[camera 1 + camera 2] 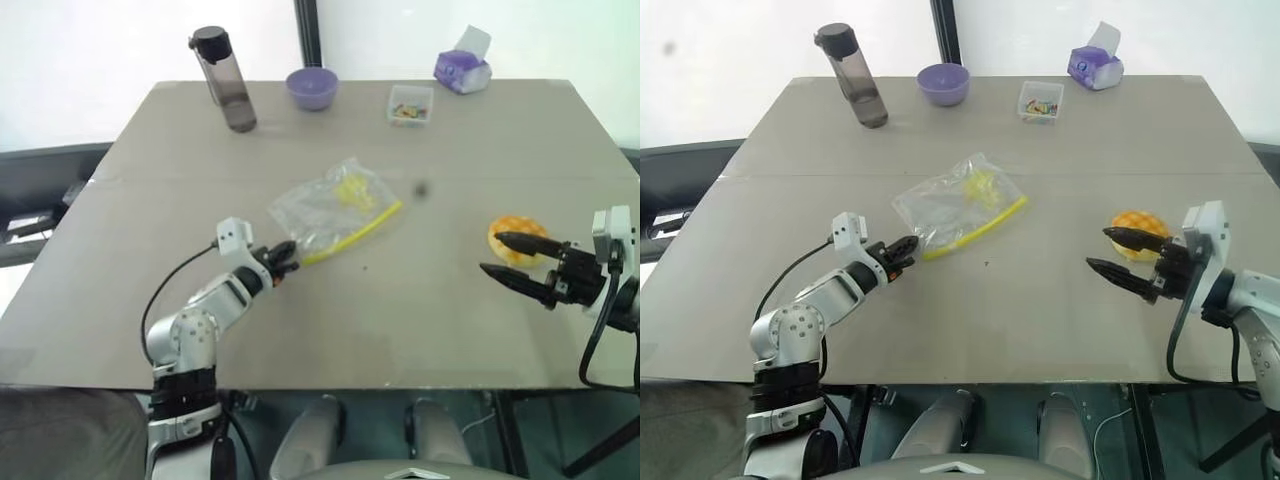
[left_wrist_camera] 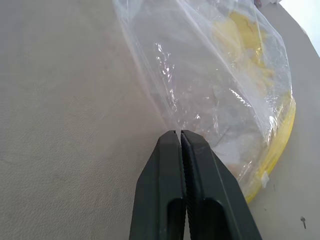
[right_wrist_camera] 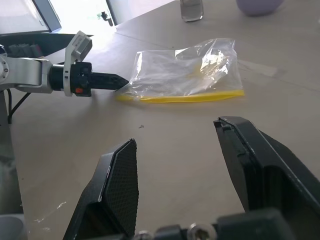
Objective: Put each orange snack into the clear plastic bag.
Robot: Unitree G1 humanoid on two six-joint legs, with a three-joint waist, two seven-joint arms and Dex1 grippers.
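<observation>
**Left pincer pinching bag corner; bun lying loose by right pincer**

The left gripper (image 1: 288,258) is pressing its fingers together on the near corner of the clear plastic bag (image 1: 330,208), film caught at the tips. The bag is lying flat mid-table, yellow seal strip (image 1: 352,238) along its near edge. The right gripper (image 1: 512,258) is hovering with its fingers spread wide, gripping nothing. The orange snack (image 1: 517,236) is sitting on the table (image 1: 400,300) just behind that gripper, well apart from the bag.

Orange snack (image 1: 517,238) on table; clear plastic bag (image 1: 331,208) flat mid-table.
</observation>
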